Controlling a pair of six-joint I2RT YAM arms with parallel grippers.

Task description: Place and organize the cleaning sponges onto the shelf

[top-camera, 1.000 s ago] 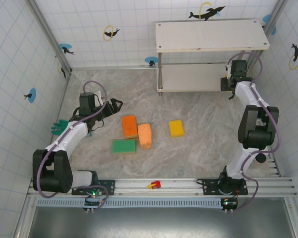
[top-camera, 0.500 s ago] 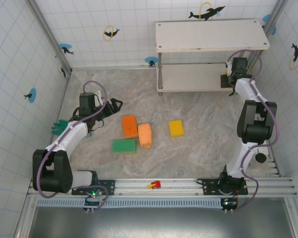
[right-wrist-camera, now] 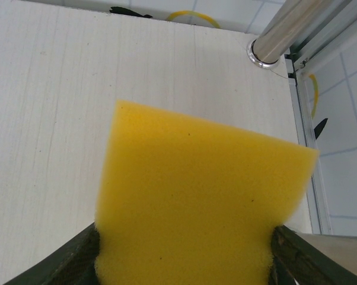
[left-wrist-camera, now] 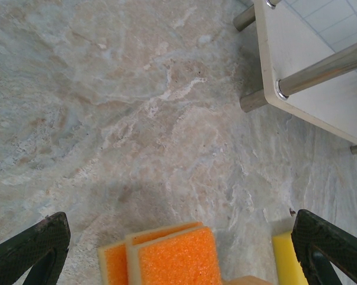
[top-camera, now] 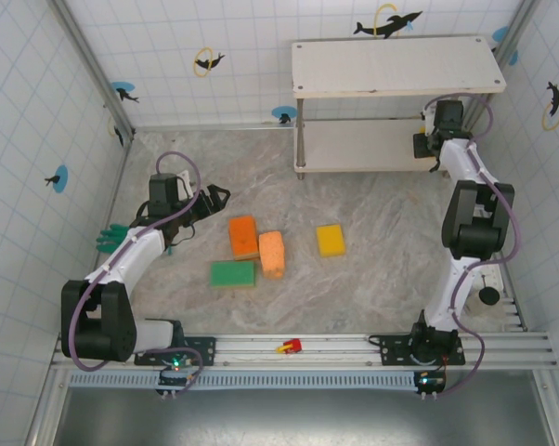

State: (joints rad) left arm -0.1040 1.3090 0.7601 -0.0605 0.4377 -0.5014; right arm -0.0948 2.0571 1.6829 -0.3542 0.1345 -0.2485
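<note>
Cleaning sponges lie on the marble floor: orange (top-camera: 243, 236), pale orange (top-camera: 272, 254), green (top-camera: 233, 273) and yellow (top-camera: 331, 240). My left gripper (top-camera: 219, 197) is open, low over the floor just left of the orange stack. Its wrist view has that orange stack (left-wrist-camera: 175, 258) between the spread fingers, a yellow sponge (left-wrist-camera: 284, 258) by the right finger, and the shelf (left-wrist-camera: 297, 65) beyond. My right gripper (top-camera: 424, 147) is at the right end of the shelf's lower board (top-camera: 363, 144). It is shut on a yellow sponge (right-wrist-camera: 196, 202) held over that board (right-wrist-camera: 60, 89).
A green rubber glove (top-camera: 110, 239) lies by the left wall. A small red object (top-camera: 290, 347) sits on the front rail. The shelf's top board (top-camera: 396, 65) overhangs the lower one. A metal shelf leg (right-wrist-camera: 285, 29) stands just right of the held sponge. Tiled walls close in three sides.
My right arm has reached farther back, carrying the yellow sponge deeper over the lower board's right end. The left arm and the floor sponges have not moved.
</note>
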